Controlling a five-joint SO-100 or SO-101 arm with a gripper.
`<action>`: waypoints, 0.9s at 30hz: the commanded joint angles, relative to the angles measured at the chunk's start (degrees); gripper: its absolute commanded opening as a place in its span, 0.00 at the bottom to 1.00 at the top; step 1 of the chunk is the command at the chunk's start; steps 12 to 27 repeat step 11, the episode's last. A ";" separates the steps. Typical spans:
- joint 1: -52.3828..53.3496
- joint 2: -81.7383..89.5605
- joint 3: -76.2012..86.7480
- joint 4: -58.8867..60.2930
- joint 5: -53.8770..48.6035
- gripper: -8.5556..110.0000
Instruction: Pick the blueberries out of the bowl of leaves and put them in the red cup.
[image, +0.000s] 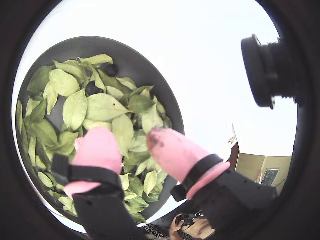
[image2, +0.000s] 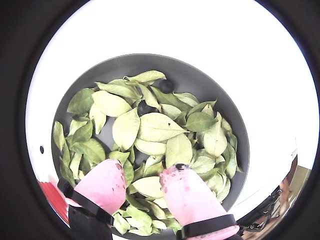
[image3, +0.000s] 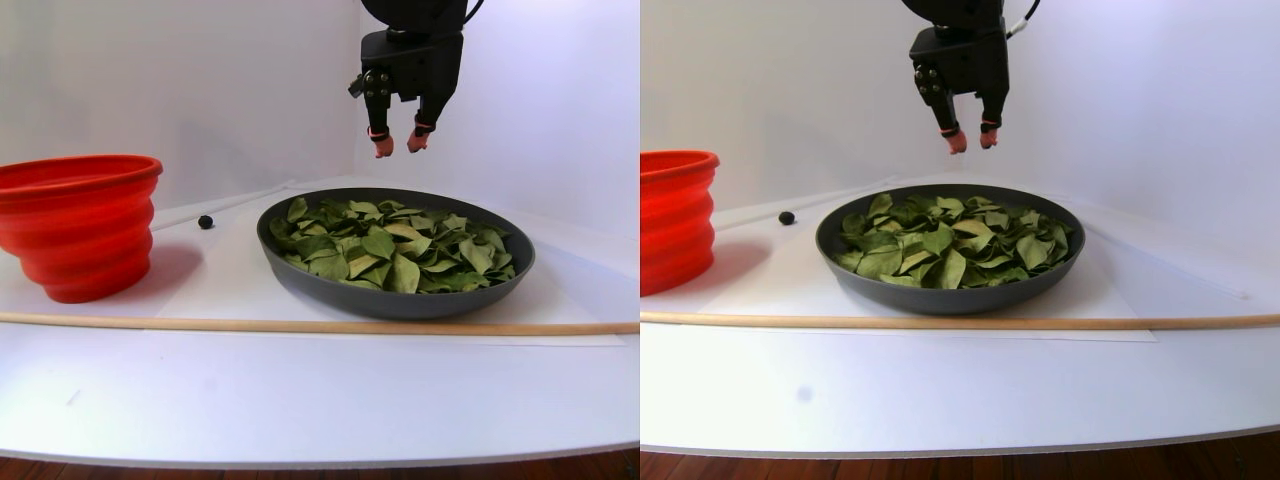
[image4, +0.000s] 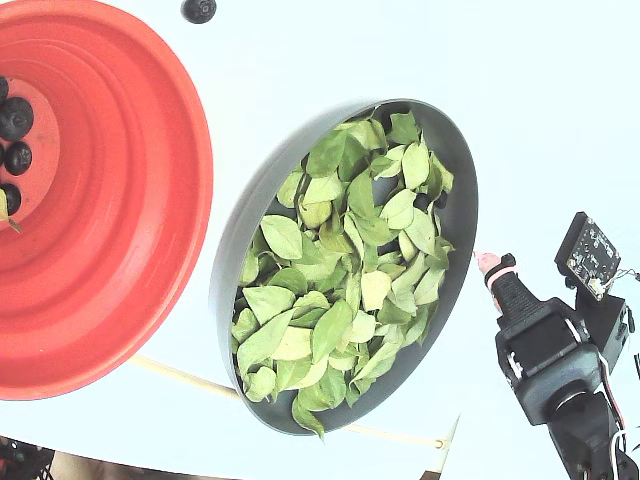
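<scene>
The dark grey bowl (image: 142, 62) (image2: 205, 80) (image3: 400, 300) (image4: 228, 260) is filled with green leaves (image: 102, 107) (image2: 155, 127) (image3: 390, 240) (image4: 340, 270). Two blueberries (image: 92, 88) (image2: 146, 107) show among the leaves near the far rim in both wrist views. My gripper (image: 127, 135) (image2: 144, 169) (image3: 399, 147) hangs open well above the bowl's back part, pink fingertips (image4: 487, 262) stained and holding nothing. The red cup (image3: 80, 230) (image4: 120, 200) stands left of the bowl, with several blueberries (image4: 15, 117) on its bottom.
One loose berry (image3: 206, 222) (image4: 198, 10) lies on the white table between cup and bowl, towards the back. A thin wooden rod (image3: 300, 325) runs along the table in front of both vessels. A black camera module (image: 267, 70) sticks out beside the gripper.
</scene>
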 joint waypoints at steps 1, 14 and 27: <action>1.49 0.18 -4.48 -1.76 -0.44 0.19; 2.46 -5.54 -9.05 -4.13 0.44 0.19; 2.46 -5.54 -9.05 -4.13 0.44 0.19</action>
